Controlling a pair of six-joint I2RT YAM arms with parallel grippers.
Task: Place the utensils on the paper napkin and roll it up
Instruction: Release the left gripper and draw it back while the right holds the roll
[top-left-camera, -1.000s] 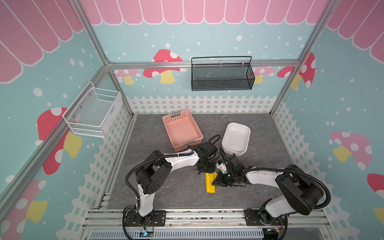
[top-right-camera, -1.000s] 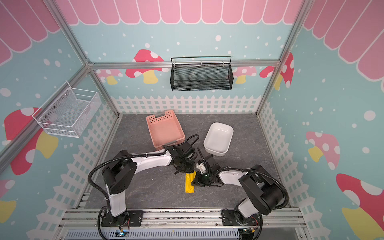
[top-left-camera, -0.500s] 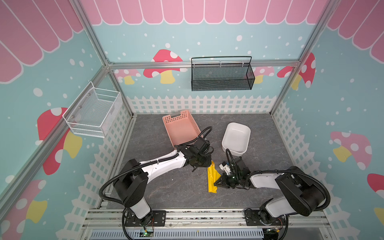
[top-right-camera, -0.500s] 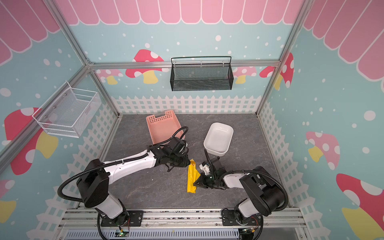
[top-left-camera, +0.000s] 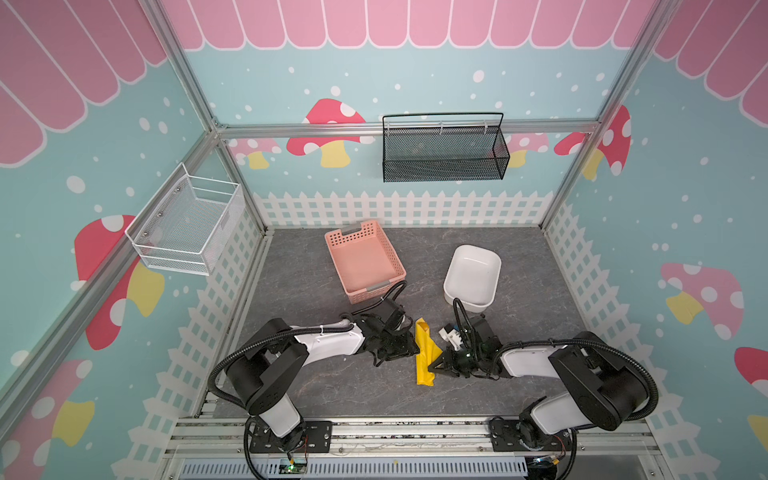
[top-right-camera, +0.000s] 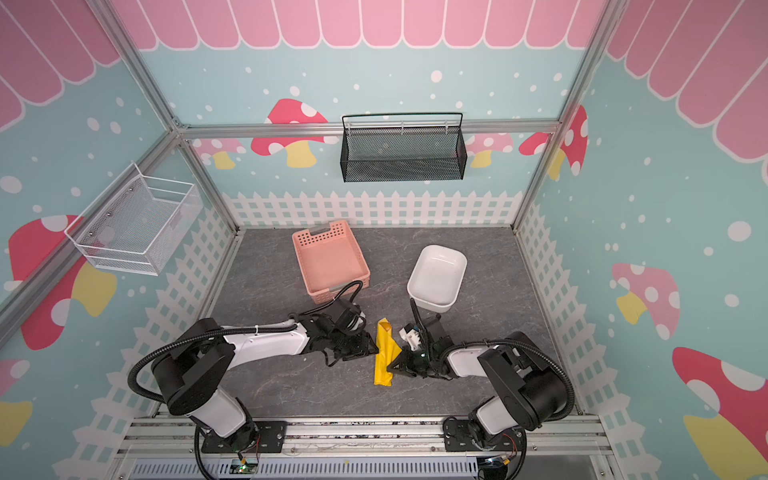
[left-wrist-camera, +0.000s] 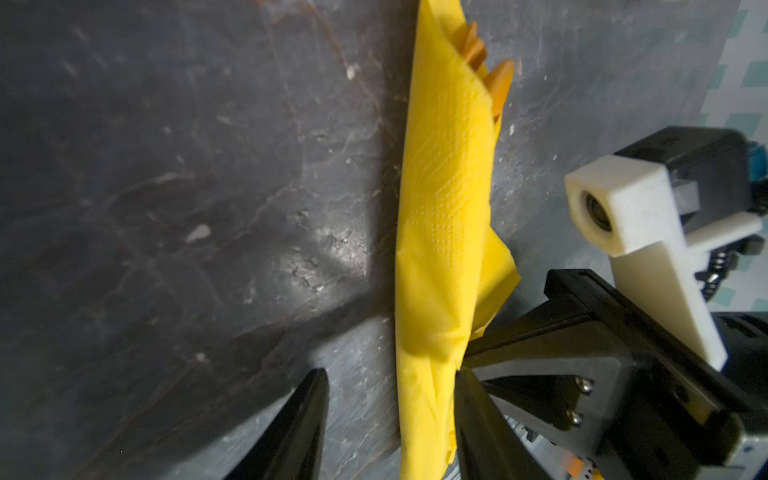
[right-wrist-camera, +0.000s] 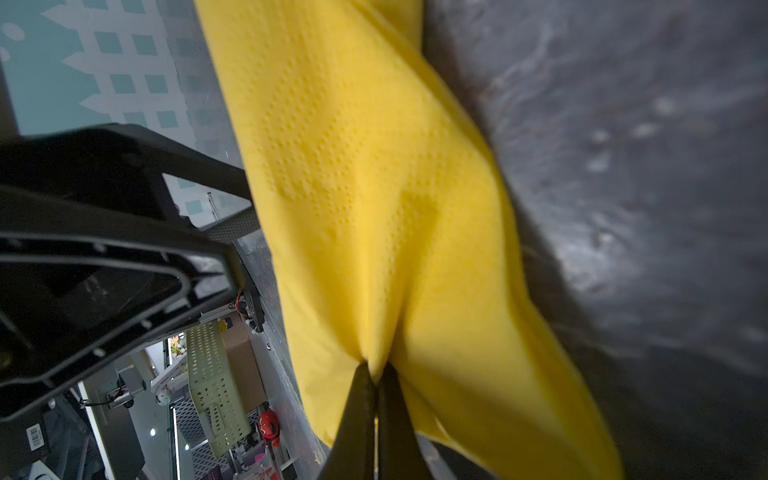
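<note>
The paper napkin (top-left-camera: 424, 353) (top-right-camera: 384, 353) lies rolled into a narrow yellow tube on the grey floor between my two grippers. In the left wrist view the orange tips of the utensils (left-wrist-camera: 496, 81) stick out of the far end of the napkin (left-wrist-camera: 444, 232); the rest of them is wrapped inside. My left gripper (top-left-camera: 409, 348) (left-wrist-camera: 388, 378) is open, straddling the roll's near end, with one finger beside the paper and the other clear of it. My right gripper (top-left-camera: 434, 365) (right-wrist-camera: 376, 370) is shut, pinching a fold of the napkin (right-wrist-camera: 374, 187) from the opposite side.
A pink perforated basket (top-left-camera: 334, 262) sits behind the left arm and a white tub (top-left-camera: 471, 274) behind the right arm. A black mesh basket (top-left-camera: 444, 149) hangs on the back wall, a white wire basket (top-left-camera: 187, 224) on the left wall.
My left gripper's jaws have opened off the roll and dropped a little toward the front. The right gripper has kept its pinch on the napkin, which now lies longer and flatter.
</note>
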